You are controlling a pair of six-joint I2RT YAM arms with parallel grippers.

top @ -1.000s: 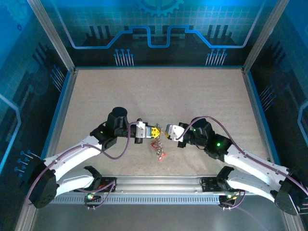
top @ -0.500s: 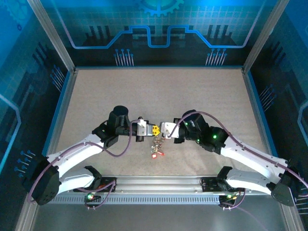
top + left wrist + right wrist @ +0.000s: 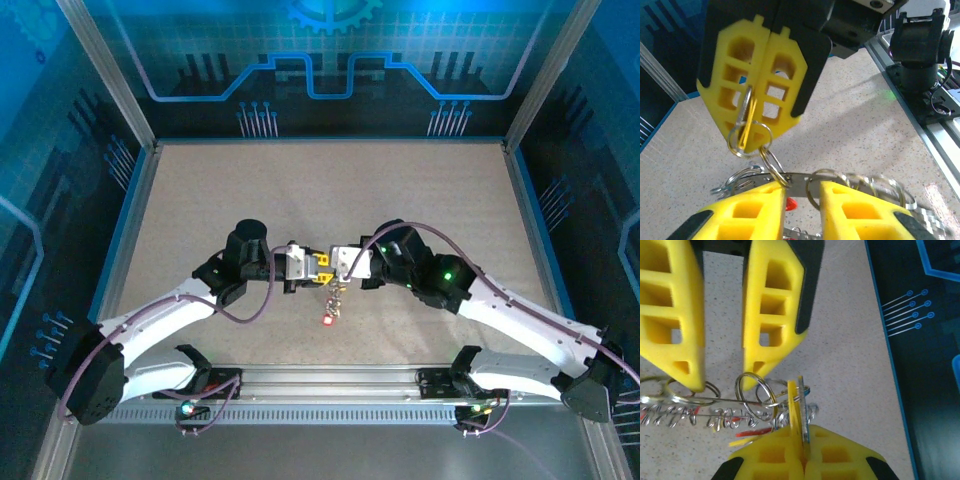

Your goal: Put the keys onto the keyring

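Here we go: over the speckled table [image 3: 200,200], about mid-surface and a touch toward the near edge, my two pincers meet tip to tip. My left gripper [image 3: 316,268] has its fingers a short gap apart. The keyring [image 3: 797,183], edge-on as a flat grey band, spans that gap, not gripped by those fingers but still off the table. My right gripper [image 3: 338,262] is pressed together on a yellow-headed key [image 3: 799,412], just beside the keyring. Thin silvery split rings [image 3: 751,136] hang at its tips. The other keys [image 3: 332,298] dangle below, with a red-headed key [image 3: 327,321] lowest.
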